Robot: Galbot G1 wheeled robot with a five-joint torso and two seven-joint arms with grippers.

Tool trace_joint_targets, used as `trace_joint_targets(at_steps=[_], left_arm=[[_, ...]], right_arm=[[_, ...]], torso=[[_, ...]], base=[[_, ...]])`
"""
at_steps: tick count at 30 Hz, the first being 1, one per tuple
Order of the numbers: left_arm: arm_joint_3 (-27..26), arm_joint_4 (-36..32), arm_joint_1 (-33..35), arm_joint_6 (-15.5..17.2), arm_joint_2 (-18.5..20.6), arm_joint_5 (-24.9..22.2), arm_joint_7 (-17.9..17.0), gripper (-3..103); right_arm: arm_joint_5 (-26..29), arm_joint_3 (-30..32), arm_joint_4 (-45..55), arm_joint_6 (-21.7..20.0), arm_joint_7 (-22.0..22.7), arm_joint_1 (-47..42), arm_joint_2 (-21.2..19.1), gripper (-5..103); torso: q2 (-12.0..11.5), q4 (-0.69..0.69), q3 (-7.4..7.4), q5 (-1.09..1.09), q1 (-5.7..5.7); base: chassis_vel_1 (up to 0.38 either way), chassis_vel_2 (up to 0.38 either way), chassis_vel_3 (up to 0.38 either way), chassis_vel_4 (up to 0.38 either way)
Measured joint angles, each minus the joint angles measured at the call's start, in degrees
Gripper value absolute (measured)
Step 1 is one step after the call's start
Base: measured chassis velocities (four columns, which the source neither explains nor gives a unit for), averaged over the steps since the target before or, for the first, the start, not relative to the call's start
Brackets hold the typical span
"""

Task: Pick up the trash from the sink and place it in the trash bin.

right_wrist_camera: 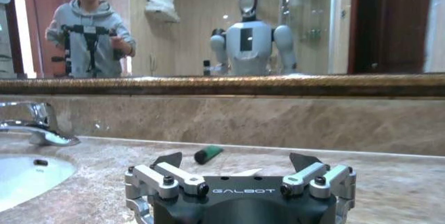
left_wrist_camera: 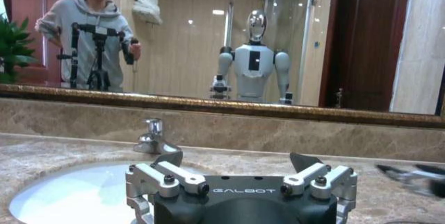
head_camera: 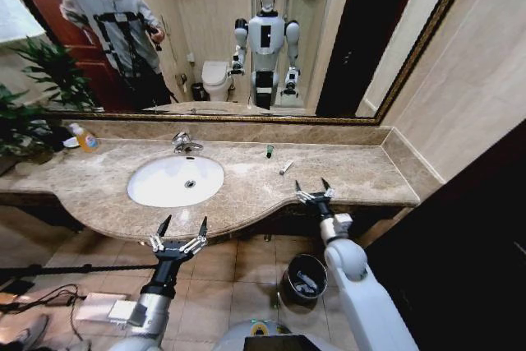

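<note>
Your right tool [head_camera: 313, 189] hangs spread wide over the beige marble surface [head_camera: 362, 174], the thin pale stick [head_camera: 285, 168] and tiny dark-green-capped piece [head_camera: 269, 151] lying just beyond it; your left tool [head_camera: 182, 228], also wide, waits before the white oval sink [head_camera: 148, 180].

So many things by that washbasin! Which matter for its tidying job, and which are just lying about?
Job things:
green-capped piece
pale stick
sink
trash bin, already holding something white
open right end effector

Just lying about:
soap bottle
plant
</note>
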Motion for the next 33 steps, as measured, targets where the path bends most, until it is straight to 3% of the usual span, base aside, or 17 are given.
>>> trace_joint_targets(at_steps=[4,7,15,23,25,30,33], left_arm=[[0.0,0.0,0.0,0.0,0.0,0.0,0.0,100],[0.0,0.0,0.0,0.0,0.0,0.0,-0.01,100],[0.0,-0.01,0.0,0.0,0.0,0.0,0.0,100],[0.0,0.0,0.0,0.0,0.0,0.0,0.0,100],[0.0,0.0,0.0,0.0,0.0,0.0,0.0,100],[0.0,0.0,0.0,0.0,0.0,0.0,0.0,100],[0.0,0.0,0.0,0.0,0.0,0.0,0.0,100]], right_arm=[[-0.65,-3.92,-5.23,-0.04,3.41,4.79,0.84,100],[-1.21,-7.46,-9.22,-2.42,6.39,8.97,2.42,100],[-2.78,-9.93,-16.0,-2.76,8.91,14.95,4.14,100],[-0.89,-10.6,-21.21,-4.03,10.55,19.94,5.99,101],[-0.01,-10.44,-22.45,-4.74,10.88,20.96,6.15,91],[0.65,-10.28,-23.57,-5.04,10.91,21.54,6.15,90],[0.64,-9.85,-24.65,-5.05,10.77,21.57,6.06,81]], torso=[[0.0,0.01,0.0,0.01,0.01],[0.0,0.01,0.0,0.0,0.0],[0.0,0.0,0.0,0.0,0.0],[0.0,0.01,0.0,0.01,0.0],[0.0,0.01,0.0,0.0,0.0],[0.0,0.01,0.0,0.0,0.0],[0.0,0.0,0.0,0.0,0.0]], base=[[0.0,0.0,0.0,0.0],[0.0,0.0,0.0,0.0],[0.0,0.0,0.0,0.0],[0.0,0.0,0.0,0.0],[0.0,0.0,0.0,0.0],[0.0,0.0,0.0,0.0],[0.0,0.0,0.0,0.0]])
